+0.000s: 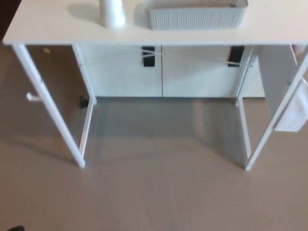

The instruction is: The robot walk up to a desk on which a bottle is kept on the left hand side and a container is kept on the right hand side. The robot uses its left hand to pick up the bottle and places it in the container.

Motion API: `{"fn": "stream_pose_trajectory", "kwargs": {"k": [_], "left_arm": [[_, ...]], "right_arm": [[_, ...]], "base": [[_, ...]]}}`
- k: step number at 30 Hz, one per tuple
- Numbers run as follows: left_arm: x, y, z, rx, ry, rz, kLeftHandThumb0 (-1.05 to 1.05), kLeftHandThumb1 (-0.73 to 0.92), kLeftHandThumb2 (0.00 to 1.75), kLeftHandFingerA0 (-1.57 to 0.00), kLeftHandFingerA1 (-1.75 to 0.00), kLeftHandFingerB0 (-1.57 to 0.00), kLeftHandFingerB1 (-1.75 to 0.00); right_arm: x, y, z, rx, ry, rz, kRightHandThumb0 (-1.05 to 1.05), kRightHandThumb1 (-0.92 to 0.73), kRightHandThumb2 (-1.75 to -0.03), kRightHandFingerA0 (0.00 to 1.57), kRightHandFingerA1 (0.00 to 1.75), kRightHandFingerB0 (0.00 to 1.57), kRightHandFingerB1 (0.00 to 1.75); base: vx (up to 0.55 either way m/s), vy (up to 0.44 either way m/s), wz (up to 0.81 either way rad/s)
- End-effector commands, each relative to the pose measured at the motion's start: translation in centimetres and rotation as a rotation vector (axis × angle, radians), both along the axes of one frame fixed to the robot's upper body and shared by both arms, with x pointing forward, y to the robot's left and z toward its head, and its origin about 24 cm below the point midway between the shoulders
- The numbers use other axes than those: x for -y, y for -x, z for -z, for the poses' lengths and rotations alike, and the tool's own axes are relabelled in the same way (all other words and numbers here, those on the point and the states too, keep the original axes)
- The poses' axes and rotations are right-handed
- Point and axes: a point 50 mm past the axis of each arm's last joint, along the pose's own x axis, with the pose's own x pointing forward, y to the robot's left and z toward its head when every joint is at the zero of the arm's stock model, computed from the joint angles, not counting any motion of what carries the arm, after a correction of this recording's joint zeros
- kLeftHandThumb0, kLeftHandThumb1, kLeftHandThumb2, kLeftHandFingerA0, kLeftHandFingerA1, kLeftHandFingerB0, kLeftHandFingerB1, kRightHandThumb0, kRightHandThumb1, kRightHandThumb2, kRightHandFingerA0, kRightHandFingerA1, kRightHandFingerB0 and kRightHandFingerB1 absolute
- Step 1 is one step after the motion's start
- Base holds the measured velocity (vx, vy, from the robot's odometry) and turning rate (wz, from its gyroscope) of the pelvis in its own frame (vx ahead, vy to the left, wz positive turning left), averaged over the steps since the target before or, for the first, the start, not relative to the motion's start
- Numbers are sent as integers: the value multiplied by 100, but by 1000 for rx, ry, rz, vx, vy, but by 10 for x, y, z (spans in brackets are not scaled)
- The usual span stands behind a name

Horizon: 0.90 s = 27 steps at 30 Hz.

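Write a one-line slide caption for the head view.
White desk seen from the approach, bottle standing left of the ribbed container, bare floor in front.

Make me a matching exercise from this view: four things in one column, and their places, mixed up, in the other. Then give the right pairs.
Things:
1. white bottle
2. ribbed container
3. desk legs
4. white cabinets

Places:
A. standing on the brown floor
B. on the desk top, right of the bottle
C. behind the desk, with black handles
D. on the desk top, left of the container

Pairs: 1-D, 2-B, 3-A, 4-C
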Motion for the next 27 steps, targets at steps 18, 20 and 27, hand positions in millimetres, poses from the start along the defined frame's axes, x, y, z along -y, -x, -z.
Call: {"fn": "stream_pose_trajectory", "kwargs": {"k": [18, 20, 27], "left_arm": [[-13, -2, -6, -208, -108, 186, -24, 59, 66, -48, -50, -36, -42], [-12, -3, -7, -212, -97, 196, -24, 59, 66, -47, -51, -35, -42], [-14, -2, -11, -289, -60, 209, -20, 48, 92, -38, -61, -20, -52]], "right_arm": [[0, 12, 2, -9, 10, 3, -19, -31, -82, 29, 60, 24, 56], [-1, 11, 2, -13, 16, 6, -19, -31, -82, 32, 61, 24, 56], [0, 15, 6, -20, 10, -6, -19, -32, -83, 30, 61, 24, 56]], "base": [[510, 90, 0], [461, -105, 26], [314, -53, 9]]}}
